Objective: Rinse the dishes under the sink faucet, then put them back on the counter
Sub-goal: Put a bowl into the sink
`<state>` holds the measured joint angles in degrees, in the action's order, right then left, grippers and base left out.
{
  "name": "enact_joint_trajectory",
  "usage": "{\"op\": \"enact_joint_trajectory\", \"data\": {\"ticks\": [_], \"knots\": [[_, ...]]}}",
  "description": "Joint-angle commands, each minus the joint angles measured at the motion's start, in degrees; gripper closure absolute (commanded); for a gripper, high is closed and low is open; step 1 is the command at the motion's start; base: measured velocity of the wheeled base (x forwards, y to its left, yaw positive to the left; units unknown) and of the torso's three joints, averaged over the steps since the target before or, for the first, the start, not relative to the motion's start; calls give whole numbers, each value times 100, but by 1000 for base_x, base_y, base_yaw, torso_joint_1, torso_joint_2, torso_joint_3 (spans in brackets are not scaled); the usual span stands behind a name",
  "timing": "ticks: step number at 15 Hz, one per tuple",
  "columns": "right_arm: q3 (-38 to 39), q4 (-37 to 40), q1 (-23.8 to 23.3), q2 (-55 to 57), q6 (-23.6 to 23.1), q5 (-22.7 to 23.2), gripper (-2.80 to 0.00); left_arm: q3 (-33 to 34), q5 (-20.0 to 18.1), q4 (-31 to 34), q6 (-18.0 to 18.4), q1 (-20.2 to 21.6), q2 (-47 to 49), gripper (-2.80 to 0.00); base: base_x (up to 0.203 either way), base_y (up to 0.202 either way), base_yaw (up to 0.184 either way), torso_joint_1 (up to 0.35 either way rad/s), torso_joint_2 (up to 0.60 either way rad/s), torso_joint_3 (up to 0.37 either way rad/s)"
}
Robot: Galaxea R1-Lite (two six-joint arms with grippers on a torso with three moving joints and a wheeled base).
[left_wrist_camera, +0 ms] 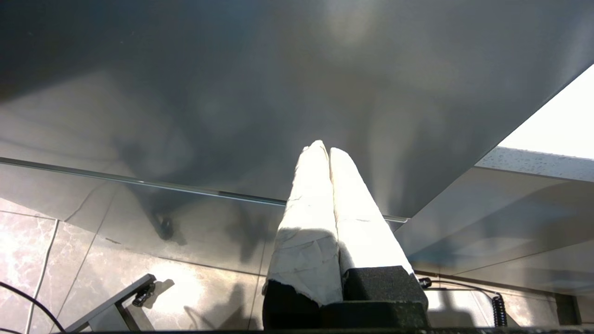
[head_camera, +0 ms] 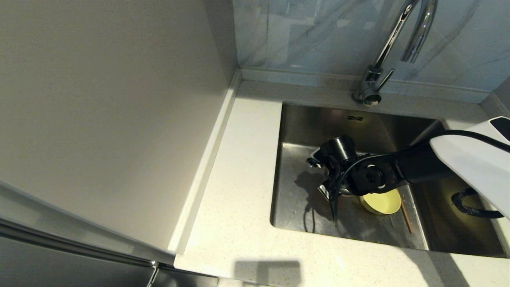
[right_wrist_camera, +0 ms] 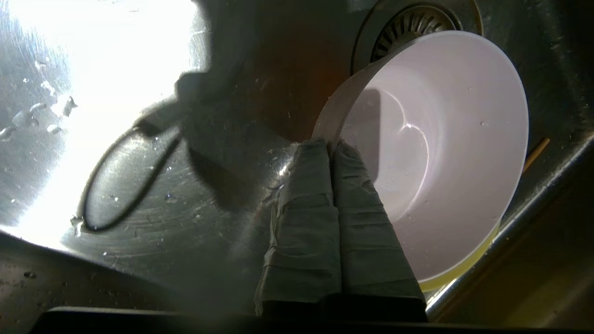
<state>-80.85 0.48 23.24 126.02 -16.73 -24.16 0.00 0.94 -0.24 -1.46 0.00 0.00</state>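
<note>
My right gripper is down in the steel sink, shut on the rim of the pale pink bowl. That bowl is tilted with its wet hollow facing the wrist camera, close to the round strainer drain. A sliver of the yellow-green bowl shows behind its edge. In the head view the yellow-green bowl lies on the sink floor beside the black wrist, which hides the pink bowl. One brown chopstick lies next to it. The chrome faucet rises behind the sink.
The speckled off-white counter runs along the sink's left and front, against a plain side wall. My left gripper is parked below the counter, shut and empty, near a cabinet front. Water drops dot the sink floor.
</note>
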Motion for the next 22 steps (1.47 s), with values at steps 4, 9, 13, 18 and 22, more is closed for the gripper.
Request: {"op": "enact_joint_trajectory", "data": {"ticks": [4,9,13,18,22], "knots": [[-26,-66,35,172,-6,-89,-280,0,3,-2,-3,0,-18,0,0,0,0,0,0,0],[49,-10,-63,-674,-21,-128,-280,0,3,-2,-3,0,-18,0,0,0,0,0,0,0],[158,887,-630,-2374,-104,79,-280,0,3,-2,-3,0,-18,0,0,0,0,0,0,0],[-1439,4885,-2460,-3274,-156,826,-280,0,3,-2,-3,0,-18,0,0,0,0,0,0,0],[-1755,5602,-2861,-3375,116,678,0,0,3,-2,-3,0,-18,0,0,0,0,0,0,0]]}}
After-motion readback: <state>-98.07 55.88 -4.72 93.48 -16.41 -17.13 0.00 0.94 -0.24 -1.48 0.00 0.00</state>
